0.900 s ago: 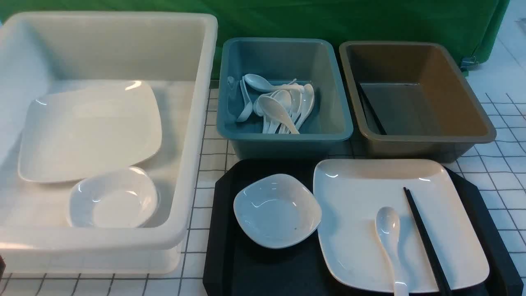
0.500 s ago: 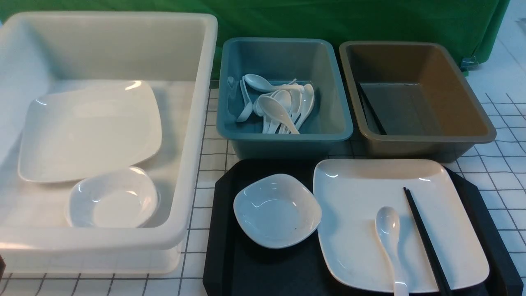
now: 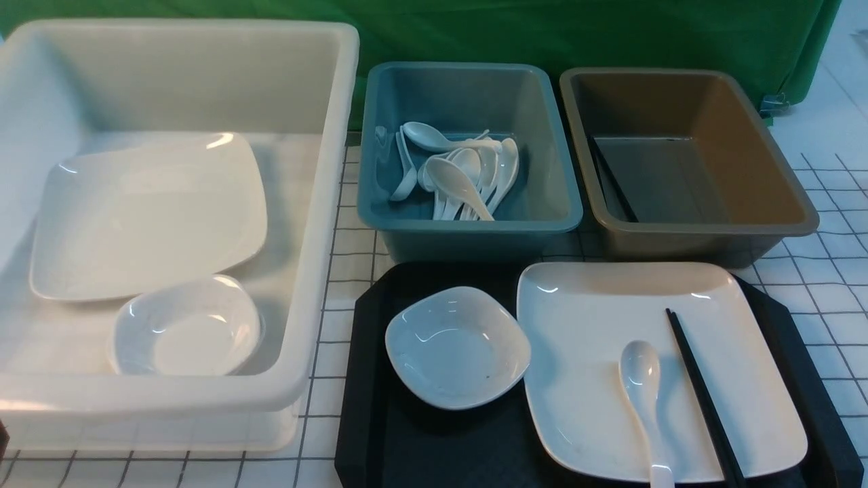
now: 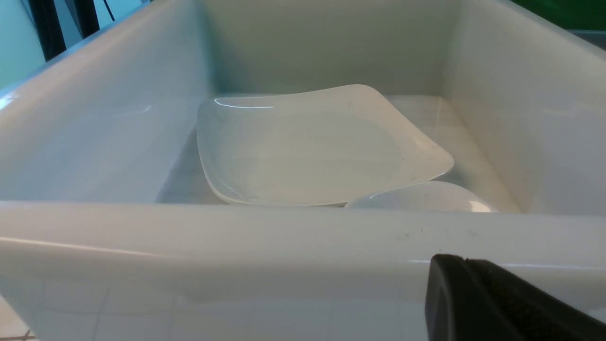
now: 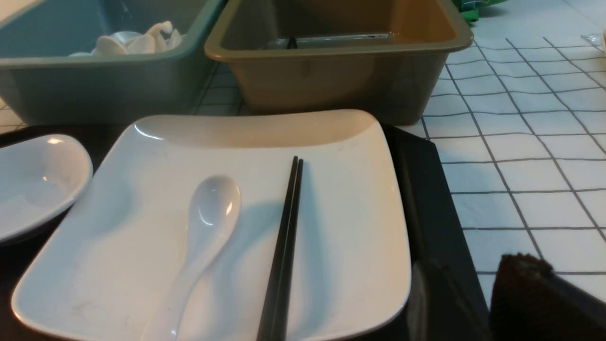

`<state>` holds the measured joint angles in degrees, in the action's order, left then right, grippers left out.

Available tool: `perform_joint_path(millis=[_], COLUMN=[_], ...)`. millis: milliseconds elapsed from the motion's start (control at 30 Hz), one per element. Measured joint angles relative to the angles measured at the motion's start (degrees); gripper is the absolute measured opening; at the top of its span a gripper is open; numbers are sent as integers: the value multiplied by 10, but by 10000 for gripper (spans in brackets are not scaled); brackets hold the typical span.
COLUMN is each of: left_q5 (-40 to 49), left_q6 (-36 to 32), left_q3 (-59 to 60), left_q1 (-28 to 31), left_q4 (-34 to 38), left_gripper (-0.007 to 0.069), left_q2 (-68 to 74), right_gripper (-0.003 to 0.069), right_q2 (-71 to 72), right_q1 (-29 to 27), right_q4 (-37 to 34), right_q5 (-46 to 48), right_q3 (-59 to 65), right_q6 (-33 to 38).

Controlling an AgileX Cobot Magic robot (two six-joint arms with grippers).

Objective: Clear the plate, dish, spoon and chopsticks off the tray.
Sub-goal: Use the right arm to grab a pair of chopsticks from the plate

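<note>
The black tray [image 3: 366, 420] lies at the front right of the table. On it sit the small white dish [image 3: 458, 349] on the left and the large white plate [image 3: 597, 352] on the right. The white spoon [image 3: 641, 379] and the black chopsticks [image 3: 702, 400] lie side by side on the plate. Neither arm shows in the front view. In the right wrist view my right gripper [image 5: 473, 263] is open and empty, over the tray's right rim [image 5: 426, 189], near the plate [image 5: 350, 227]. My left gripper [image 4: 461, 259] is shut and empty, just outside the white tub's near wall.
A big white tub [image 3: 325, 203] at the left holds another plate [image 3: 149, 213] and a bowl [image 3: 186, 325]. Behind the tray stand a blue bin [image 3: 468, 224] with several spoons [image 3: 461, 173] and a brown bin [image 3: 685, 230] with black sticks [image 3: 610, 177].
</note>
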<state>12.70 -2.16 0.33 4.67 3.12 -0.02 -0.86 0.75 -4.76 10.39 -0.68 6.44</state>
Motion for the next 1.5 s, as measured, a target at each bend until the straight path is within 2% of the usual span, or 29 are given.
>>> perform_joint_path(millis=[1267, 1300, 1333, 1367, 1400, 1433, 1467, 1500], left_q5=[0, 0, 0, 0, 0, 0, 0, 0], left_q6=[0, 0, 0, 0, 0, 0, 0, 0], left_q3=[0, 0, 0, 0, 0, 0, 0, 0], left_q1=[0, 0, 0, 0, 0, 0, 0, 0], left_q4=[0, 0, 0, 0, 0, 0, 0, 0], left_gripper=[20, 20, 20, 20, 20, 20, 20, 20], left_q2=[0, 0, 0, 0, 0, 0, 0, 0], right_gripper=[241, 241, 241, 241, 241, 241, 241, 241], right_q2=[0, 0, 0, 0, 0, 0, 0, 0], right_q1=[0, 0, 0, 0, 0, 0, 0, 0], right_q4=[0, -14, -18, -62, -69, -100, -139, -148], right_q5=[0, -1, -1, -1, -1, 1, 1, 1], right_q3=[0, 0, 0, 0, 0, 1, 1, 1], right_q6=[-7, -48, -48, -131, -142, -199, -286, -323])
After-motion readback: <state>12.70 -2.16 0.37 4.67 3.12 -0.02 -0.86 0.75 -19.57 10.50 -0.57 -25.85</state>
